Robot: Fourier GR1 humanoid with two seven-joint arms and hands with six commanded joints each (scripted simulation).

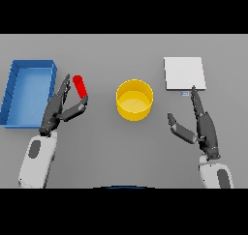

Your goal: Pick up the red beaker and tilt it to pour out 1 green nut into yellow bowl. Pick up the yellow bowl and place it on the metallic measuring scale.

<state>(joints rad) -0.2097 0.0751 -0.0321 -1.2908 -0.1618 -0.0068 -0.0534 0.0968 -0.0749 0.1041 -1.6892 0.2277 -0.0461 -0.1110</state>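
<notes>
Head view looks down on a grey table (pixel 97 147) with four things spread across it. At the far left lies a blue tray (pixel 12 91), a shallow open box with raised walls. Just to its right stands the red beaker (pixel 80 86), leaning a little, its top toward the upper left. The left hand (pixel 57 110) is at the beaker: its straight fingers (pixel 62 90) reach up along the beaker's left side, and the thumb (pixel 76 108) comes in under the beaker's lower end. The thumb appears to touch the beaker, though from this angle I cannot be sure the hand has a real hold; its fingers look relaxed and spread rather than closed round it.

Near the middle of the table sits the yellow bowl (pixel 134 110), upright and round, well apart from both hands. No nut can be made out inside it.

To the upper right lies the scale (pixel 184 73), a flat pale square with a small tab at its near edge. The right hand (pixel 206 127) rests below it, fingers straight and pointing up toward the scale's near edge, thumb held out to the left, holding nothing.
</notes>
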